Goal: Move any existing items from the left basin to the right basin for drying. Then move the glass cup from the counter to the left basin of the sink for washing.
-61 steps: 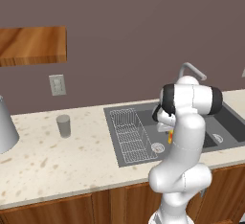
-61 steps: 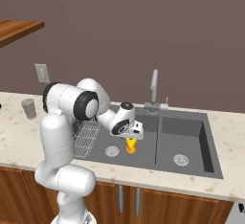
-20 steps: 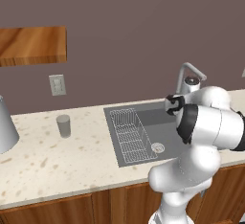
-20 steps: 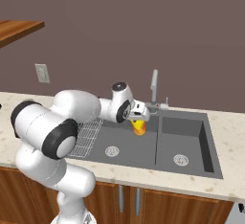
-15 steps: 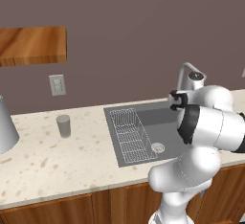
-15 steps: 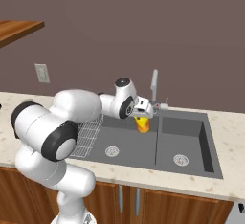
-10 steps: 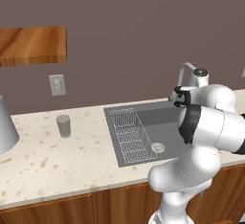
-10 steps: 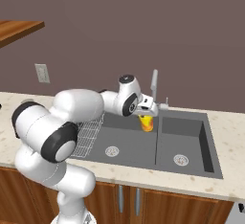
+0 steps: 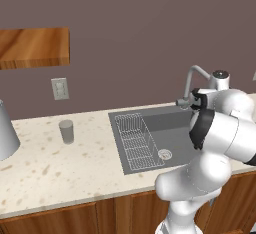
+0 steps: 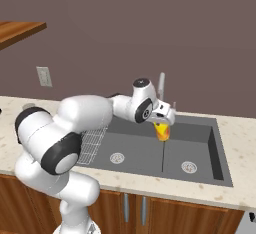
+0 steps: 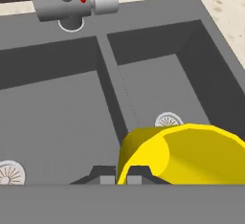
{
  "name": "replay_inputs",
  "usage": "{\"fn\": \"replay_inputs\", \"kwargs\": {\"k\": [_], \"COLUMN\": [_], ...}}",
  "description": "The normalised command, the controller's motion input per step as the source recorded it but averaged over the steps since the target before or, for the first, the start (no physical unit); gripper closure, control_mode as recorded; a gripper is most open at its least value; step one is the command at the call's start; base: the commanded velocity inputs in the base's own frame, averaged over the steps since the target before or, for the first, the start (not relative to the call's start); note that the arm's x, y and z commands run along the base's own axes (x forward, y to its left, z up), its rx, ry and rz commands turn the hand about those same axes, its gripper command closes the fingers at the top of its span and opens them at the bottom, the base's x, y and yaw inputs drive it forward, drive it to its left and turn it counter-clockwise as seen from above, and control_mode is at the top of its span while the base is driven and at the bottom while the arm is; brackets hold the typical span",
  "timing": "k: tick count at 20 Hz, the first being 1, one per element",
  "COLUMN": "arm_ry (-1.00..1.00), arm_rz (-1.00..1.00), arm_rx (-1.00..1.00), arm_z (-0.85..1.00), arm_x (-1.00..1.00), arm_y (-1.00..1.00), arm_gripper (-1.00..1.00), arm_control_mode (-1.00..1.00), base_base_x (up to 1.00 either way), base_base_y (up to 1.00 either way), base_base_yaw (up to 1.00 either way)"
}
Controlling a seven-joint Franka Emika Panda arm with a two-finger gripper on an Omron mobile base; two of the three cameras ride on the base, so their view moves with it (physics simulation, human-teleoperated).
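My gripper (image 10: 163, 124) is shut on the small yellow item (image 10: 161, 132) with the red-orange band and holds it in the air. In the right base view it hangs about over the divider between the left basin (image 10: 132, 147) and the right basin (image 10: 200, 154) of the dark grey sink. The hand view has the yellow item (image 11: 184, 153) big at the bottom right, beside my gripper (image 11: 117, 176), with the right basin's drain (image 11: 168, 120) beyond it. The glass cup (image 9: 66, 131) stands upright on the beige counter (image 9: 75, 164), well left of the sink.
A wire rack (image 9: 136, 140) lies in the left part of the left basin. The curved grey faucet (image 9: 192, 76) rises behind the sink, close to my hand. A large grey cone-shaped object (image 9: 5, 134) stands at the counter's far left.
My arm has carried the yellow item to the right, from above the left basin toward the divider. The glass cup has not moved.
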Motion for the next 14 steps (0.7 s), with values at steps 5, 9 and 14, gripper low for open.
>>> {"fn": "replay_inputs", "kwargs": {"k": [5, 9, 14], "arm_ry": [0.00, 0.00, 0.00], "arm_rz": [-0.07, -0.06, -0.05], "arm_rx": [0.00, 0.00, 0.00], "arm_z": [0.02, 0.00, 0.00], "arm_x": [-0.03, 0.00, 0.00], "arm_y": [-0.43, -0.47, -0.42], "arm_gripper": [1.00, 1.00, 1.00], "arm_control_mode": [-1.00, -1.00, -1.00], "base_base_x": [0.00, 0.00, 0.00], "base_base_y": [0.00, 0.00, 0.00], "base_base_yaw": [0.00, 0.00, 0.00]}}
